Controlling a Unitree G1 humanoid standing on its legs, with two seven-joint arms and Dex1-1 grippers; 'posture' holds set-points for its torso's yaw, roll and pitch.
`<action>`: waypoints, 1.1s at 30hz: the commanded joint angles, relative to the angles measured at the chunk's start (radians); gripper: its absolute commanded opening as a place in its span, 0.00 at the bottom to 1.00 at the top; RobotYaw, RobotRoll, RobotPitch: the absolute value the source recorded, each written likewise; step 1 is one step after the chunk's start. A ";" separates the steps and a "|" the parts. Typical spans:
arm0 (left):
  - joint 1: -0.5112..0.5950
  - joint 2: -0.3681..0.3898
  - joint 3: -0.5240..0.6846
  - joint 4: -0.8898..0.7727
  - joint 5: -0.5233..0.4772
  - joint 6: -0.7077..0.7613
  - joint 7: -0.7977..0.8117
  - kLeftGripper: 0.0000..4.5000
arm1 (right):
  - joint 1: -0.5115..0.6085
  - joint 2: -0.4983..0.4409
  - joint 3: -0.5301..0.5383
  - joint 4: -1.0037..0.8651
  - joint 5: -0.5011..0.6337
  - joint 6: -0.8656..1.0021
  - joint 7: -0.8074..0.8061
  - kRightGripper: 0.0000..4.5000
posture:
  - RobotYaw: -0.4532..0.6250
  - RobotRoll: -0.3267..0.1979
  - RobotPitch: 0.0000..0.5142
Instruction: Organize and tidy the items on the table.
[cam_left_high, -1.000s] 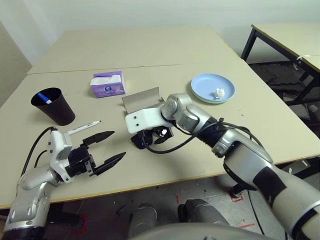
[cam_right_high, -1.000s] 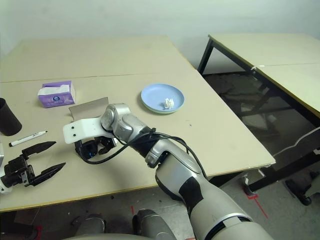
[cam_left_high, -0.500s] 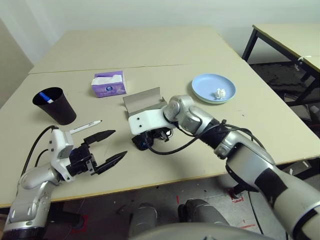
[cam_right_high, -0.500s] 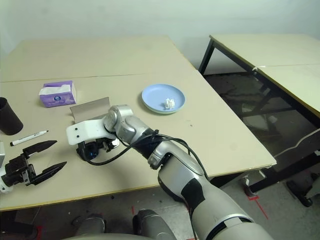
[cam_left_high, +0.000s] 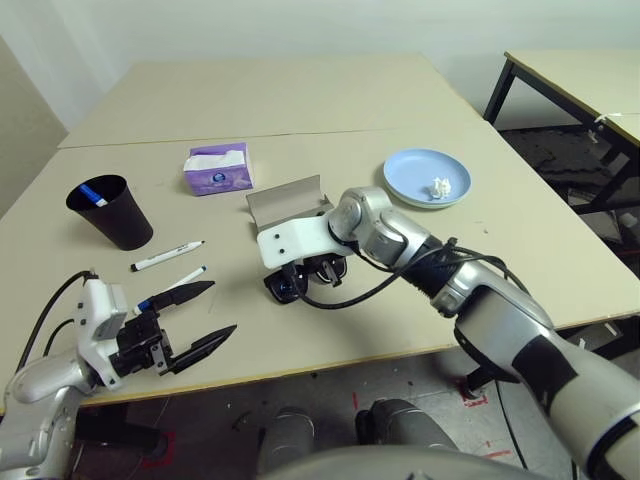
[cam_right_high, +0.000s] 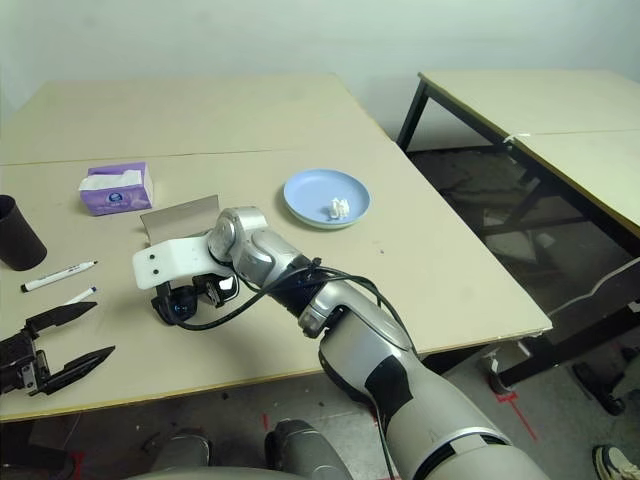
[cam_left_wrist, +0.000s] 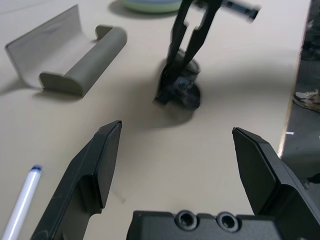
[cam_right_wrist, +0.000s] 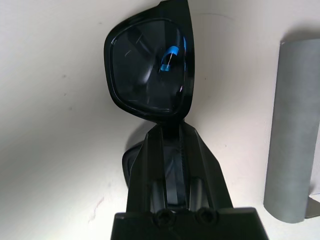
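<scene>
The black sunglasses (cam_left_high: 283, 288) lie on the table (cam_left_high: 400, 280) just in front of the open grey glasses case (cam_left_high: 287, 200). My right gripper (cam_right_wrist: 170, 131) is shut on their frame beside one lens (cam_right_wrist: 147, 75), reaching down from above. My left gripper (cam_left_high: 220, 308) hangs open and empty near the table's front left edge. Two white markers (cam_left_high: 167, 256) (cam_left_high: 186, 277) lie just beyond it. A black cup (cam_left_high: 110, 215) at the far left holds a blue-tipped marker (cam_left_high: 92, 195). The blue plate (cam_left_high: 412, 165) carries the white paper ball (cam_left_high: 437, 186).
A purple tissue box (cam_left_high: 215, 168) stands behind the glasses case. A seam (cam_left_high: 300, 130) crosses the tabletop. A smaller black-legged table (cam_left_high: 580, 80) stands to the right, past a gap of floor. Bare table lies between the sunglasses and the plate.
My right gripper has shut on the sunglasses. My left arm has drawn back toward the front left edge, uncovering a second marker on the table.
</scene>
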 joint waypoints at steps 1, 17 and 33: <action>-0.024 0.016 0.006 0.074 0.021 -0.040 -0.032 1.00 | -0.084 0.001 -0.019 0.065 0.008 -0.028 0.023 0.03 | 0.49 0.62 0.09; -0.075 0.006 0.052 0.305 0.031 -0.180 -0.046 1.00 | -0.481 0.181 -0.179 0.652 0.028 -0.276 -0.283 0.03 | 0.52 0.62 0.10; -0.029 -0.033 0.109 0.236 -0.015 -0.157 0.044 1.00 | -0.448 0.245 -0.212 0.786 -0.008 -0.349 -0.538 0.03 | 0.58 0.62 0.13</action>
